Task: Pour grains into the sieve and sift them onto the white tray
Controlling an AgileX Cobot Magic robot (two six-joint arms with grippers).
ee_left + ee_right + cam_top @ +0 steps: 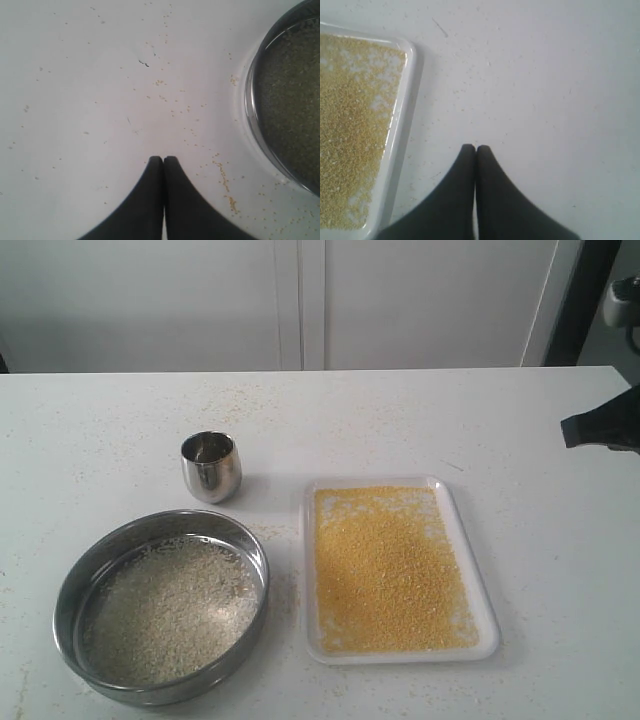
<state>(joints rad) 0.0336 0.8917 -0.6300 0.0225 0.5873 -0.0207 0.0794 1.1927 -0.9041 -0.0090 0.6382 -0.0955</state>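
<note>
Step in hand: sifting is judged complete; the left arm is parked clear of the work, the right is still withdrawing.
Next move: little appears to be called for, unless the stray grains scattered on the table (120,420) are to be gathered.
Grains: 2 fractions are seen, whitish rice-like grains (172,606) retained in the sieve and fine yellow grains (385,570) spread across the white tray.
Sieve (70,580): set near the table's front-left corner, just beside the tray.
White tray (480,615): laid flat toward the front edge, right of the sieve.
Steel cup (211,466): stood upright behind the sieve, seemingly empty.
Left gripper (163,159): pressed together, nothing pinched.
Right gripper (475,147): pressed together, nothing pinched, beside the tray.
</note>
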